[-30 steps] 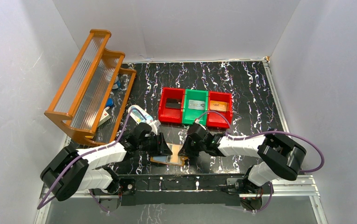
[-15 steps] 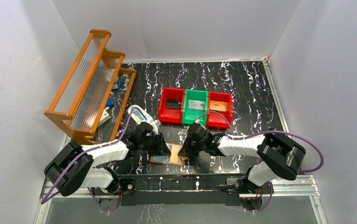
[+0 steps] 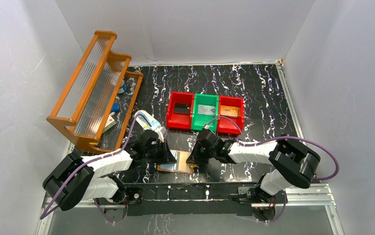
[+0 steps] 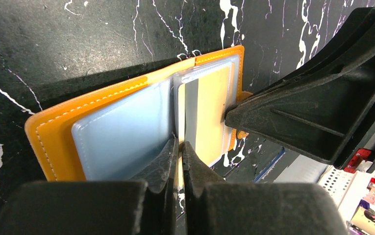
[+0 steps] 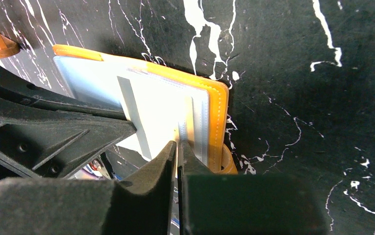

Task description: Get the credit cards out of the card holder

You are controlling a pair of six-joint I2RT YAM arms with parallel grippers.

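The holder (image 3: 179, 165) is lying flat on the black marbled desk (image 3: 259, 93), close to the near edge and right between the two arms. Its orange cover is facing down and its clear pockets are facing up.

The left fingers (image 4: 179, 147) are reaching in from the holder's left side. They are pinched almost shut on the inner edge of a clear pocket, which is holding a cream card with a dark grey stripe.

The right fingers (image 5: 178, 145) are coming in from the other side. They are closed narrowly on the holder's right rim, where the clear pocket is meeting the stitched orange border. A small orange tab (image 5: 227, 165) is poking out just beside them. The two sets of fingertips are sitting near each other over the holder without touching.

Farther back on the desk, three bins (image 3: 180, 125) are standing side by side and touching: red, green, red. Each is holding one flat thing: black, pale and orange.

A wooden rack (image 3: 92, 88) with ribbed clear panels is leaning along the left wall, with small things lying under it. A pale blue-and-white oval item (image 3: 148, 121) is lying just behind the left arm's wrist.
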